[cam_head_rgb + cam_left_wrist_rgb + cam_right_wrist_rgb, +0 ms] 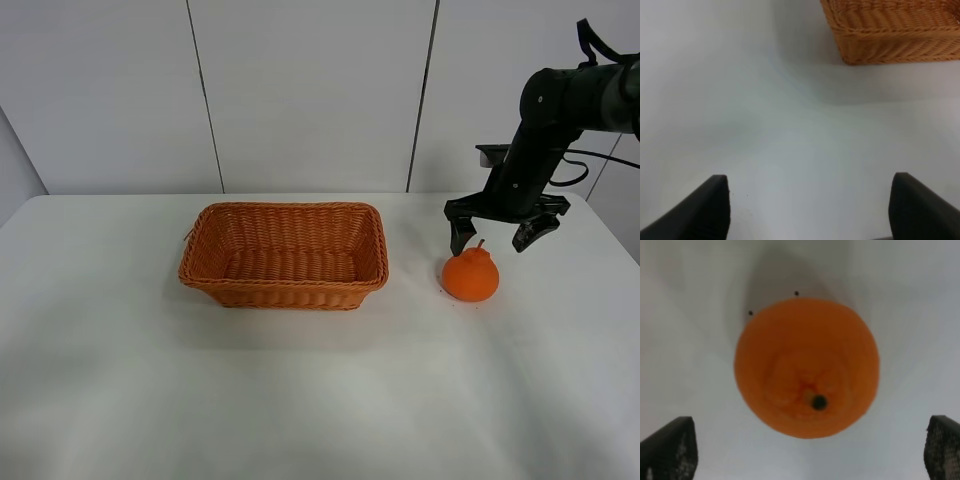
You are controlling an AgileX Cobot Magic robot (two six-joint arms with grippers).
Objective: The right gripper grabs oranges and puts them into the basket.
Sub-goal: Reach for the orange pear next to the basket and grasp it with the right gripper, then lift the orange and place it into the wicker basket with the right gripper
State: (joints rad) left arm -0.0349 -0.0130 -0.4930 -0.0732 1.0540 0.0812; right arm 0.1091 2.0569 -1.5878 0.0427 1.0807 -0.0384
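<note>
Black right gripper pointed straight down over the round, knobbed bright-orange fruit, w/ fingers spread wide, holding nothing. Fruit sat on white table, near & right of rectangular woven wicker basket, not touching. Idle left gripper: fingers far apart, empty.

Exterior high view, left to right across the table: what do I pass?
Wicker basket → orange. The right gripper, open, hangs over the orange with a finger on either side, so it has no clear place in the order.
</note>
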